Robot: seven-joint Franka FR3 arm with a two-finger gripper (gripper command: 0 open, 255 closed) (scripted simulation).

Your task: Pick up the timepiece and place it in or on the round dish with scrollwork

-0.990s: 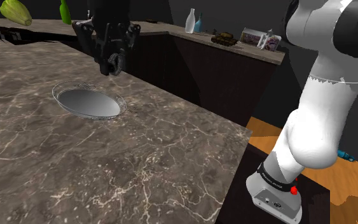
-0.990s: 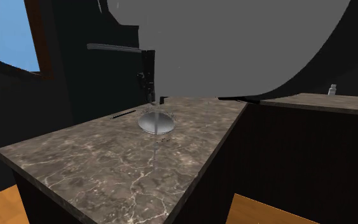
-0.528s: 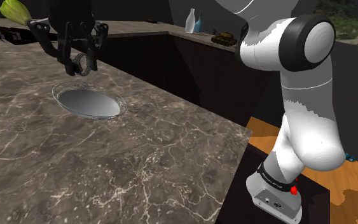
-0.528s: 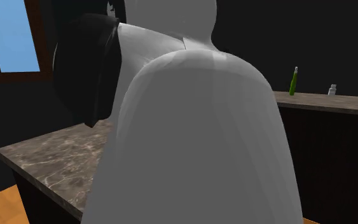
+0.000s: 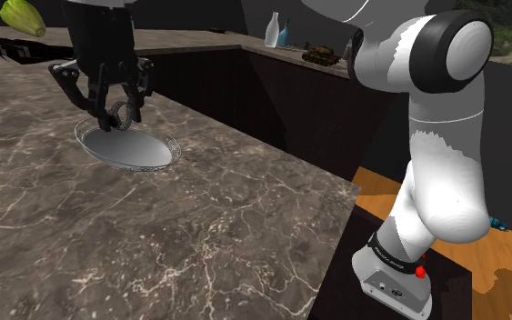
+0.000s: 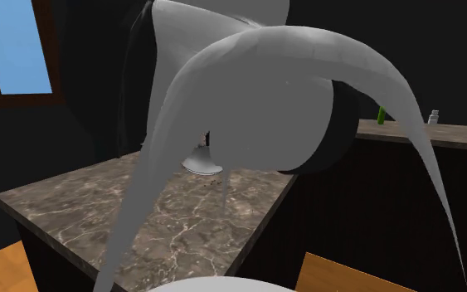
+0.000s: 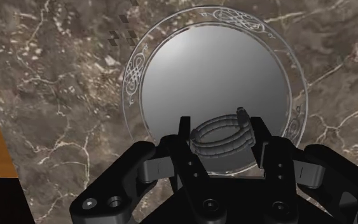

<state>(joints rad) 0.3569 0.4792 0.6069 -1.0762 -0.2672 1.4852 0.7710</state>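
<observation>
In the shoulder view, the black hand (image 5: 117, 109) hangs just above the far rim of the round silver dish (image 5: 145, 150). The dish lies on the brown marble counter (image 5: 208, 209). The hand's two fingers are closed on a small grey wristwatch (image 5: 122, 117). The wristwatch is up in the air and does not touch the dish. The white arm (image 5: 440, 155) rises from the stand at the lower right. Far behind, a white bottle (image 5: 273, 29) and a little toy tank (image 5: 320, 55) stand on a ledge.

In the second exterior view, the arm is very close and hides much of the counter. A bit of the dish peeks out under it. A blue window (image 6: 20, 46) is at the left and a green bottle (image 6: 381, 106) at the right.

In the wrist view, the fingers squeeze the wristwatch's looped band from both sides. Under it lies the dish, with curly scrollwork on its see-through rim.
</observation>
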